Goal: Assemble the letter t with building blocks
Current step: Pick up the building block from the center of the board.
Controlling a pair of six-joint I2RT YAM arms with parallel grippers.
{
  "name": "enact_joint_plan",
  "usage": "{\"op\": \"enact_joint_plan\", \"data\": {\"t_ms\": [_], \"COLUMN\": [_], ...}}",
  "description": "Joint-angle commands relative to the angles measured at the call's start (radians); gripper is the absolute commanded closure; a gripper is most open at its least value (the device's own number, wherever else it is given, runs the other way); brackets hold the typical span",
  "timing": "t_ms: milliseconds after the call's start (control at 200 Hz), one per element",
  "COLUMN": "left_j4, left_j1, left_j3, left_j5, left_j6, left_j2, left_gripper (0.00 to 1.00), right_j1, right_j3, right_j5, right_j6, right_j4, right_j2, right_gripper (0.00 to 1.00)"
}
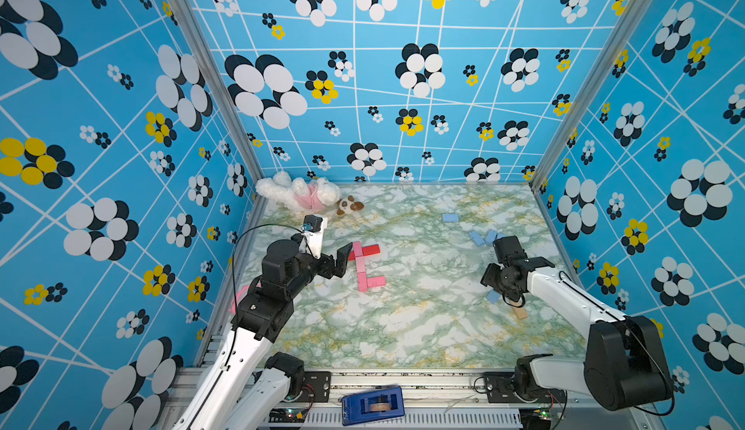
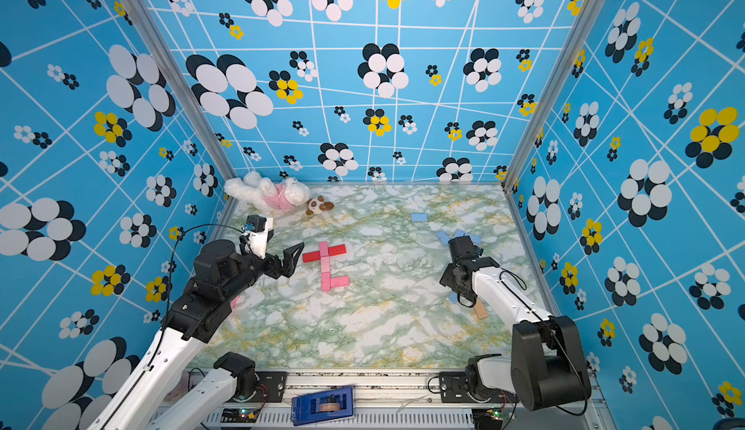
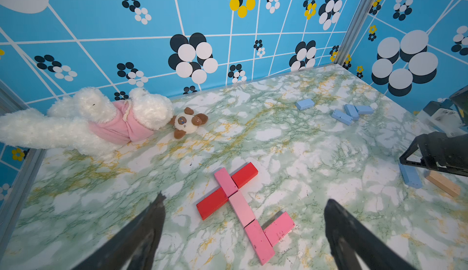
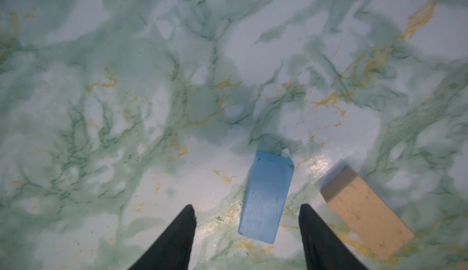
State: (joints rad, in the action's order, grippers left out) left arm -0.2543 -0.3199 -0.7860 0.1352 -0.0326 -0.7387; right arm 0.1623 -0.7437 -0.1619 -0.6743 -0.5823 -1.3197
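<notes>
Pink blocks [image 3: 241, 208] lie end to end in a line at the table's middle, with a fourth pink block [image 3: 279, 228] jutting sideways at the near end. Two red blocks [image 3: 212, 203] form a crossbar near the far end; the figure shows in both top views [image 1: 365, 264] [image 2: 325, 264]. My left gripper [image 3: 245, 198] [image 1: 342, 260] hovers open just left of it, holding nothing. My right gripper [image 4: 247, 206] is open and straddles a light blue block [image 4: 266, 197] [image 1: 492, 297] without touching it. A tan block [image 4: 364, 213] [image 1: 520, 312] lies beside it.
More light blue blocks lie at the back right, one alone [image 1: 450, 218] and a small heap [image 1: 485, 237]. A white-and-pink plush toy [image 1: 298, 194] and a small brown-eared toy [image 1: 348, 205] sit in the back left corner. Patterned walls close three sides. A blue box [image 1: 373, 403] rests on the front rail.
</notes>
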Motion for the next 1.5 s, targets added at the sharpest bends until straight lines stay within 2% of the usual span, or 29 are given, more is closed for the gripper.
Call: {"op": "enact_joint_plan", "data": {"t_ms": [0,760,1494], "left_j4": [0.021,0.013,-0.007], "left_j1": [0.006,0.005,-0.001], "left_j3": [0.014,0.017,0.018], "left_j5": [0.004,0.011,0.004], "left_j6": [0.014,0.022,0.039], "left_j2": [-0.001,-0.025,-0.025], "left_gripper": [0.01,0.01,0.01], "right_j1": [-0.013,-0.028,-0.030], "right_j3": [0.028,0.079,0.091], "right_j5": [0.012,0.025,0.043], "right_j6": [-0.018,-0.015,0.005], "right_j4": [0.017,0.097,0.111], "right_j2": [-0.014,-0.074,-0.059], "right_gripper": [0.34,0.41,0.67]}}
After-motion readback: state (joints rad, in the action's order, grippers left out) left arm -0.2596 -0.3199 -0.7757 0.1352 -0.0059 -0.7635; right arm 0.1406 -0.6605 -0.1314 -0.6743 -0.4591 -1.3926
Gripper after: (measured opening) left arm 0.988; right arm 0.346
